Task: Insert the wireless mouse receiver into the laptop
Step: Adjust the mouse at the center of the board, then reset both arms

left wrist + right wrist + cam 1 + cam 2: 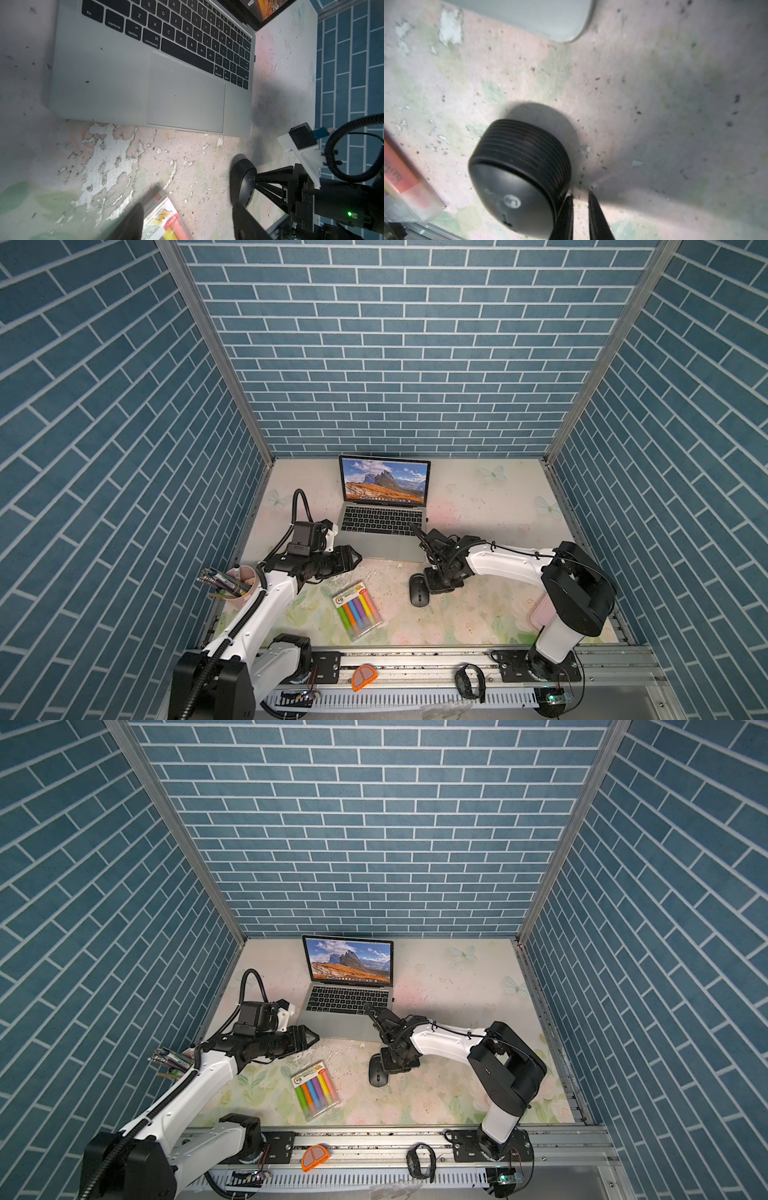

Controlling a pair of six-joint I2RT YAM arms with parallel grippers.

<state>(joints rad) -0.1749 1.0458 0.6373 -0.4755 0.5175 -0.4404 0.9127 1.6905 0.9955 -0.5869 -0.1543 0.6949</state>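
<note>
1. Blue brick-papered walls box in a worn floral surface; the laptop sits open at the centre of the frame in both top views.
2. The wireless mouse receiver appears to be the tiny dark stub on the laptop's right-hand edge in a top view (too small to be sure), seemingly seated in a port.
3. The right pincer stands a narrow slit apart, empty, just beside the mouse, lower right of the laptop; the left pincer gapes wide, empty, lower left of it.
4. Likely best: raise the right pincer straight up, clear of the mouse; check the stub sits flush; avoid brushing it.
</note>
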